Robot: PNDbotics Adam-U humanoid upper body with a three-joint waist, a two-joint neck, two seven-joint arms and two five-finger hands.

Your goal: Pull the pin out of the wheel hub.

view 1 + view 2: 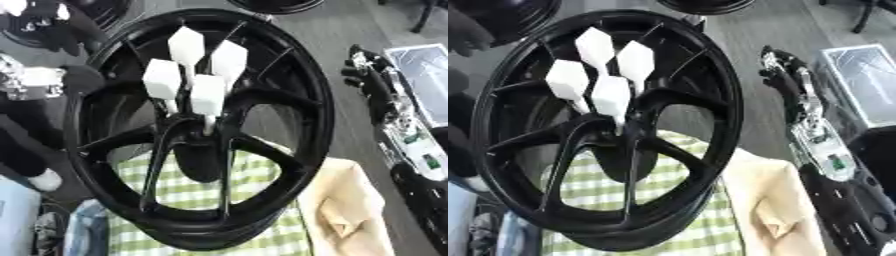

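Note:
A large black spoked wheel hub [297, 75] stands tilted in the middle of both views. Several white pins [208, 95] with chunky cube-shaped heads stick out of its centre, their thin stems running down into the hub. My right hand [779, 67] hangs black beside the rim's right edge, apart from it and well clear of the pins; its arm runs down to the lower right corner. My left hand [80, 77] shows as a dark shape with a silver wrist at the rim's upper left; whether it holds the rim is unclear.
A green-and-white checked cloth [254, 190] lies under the wheel, with a beige cloth [350, 210] to its right. Another black wheel [52, 20] sits at the top left. A white-framed box [868, 80] stands at the right edge on the grey floor.

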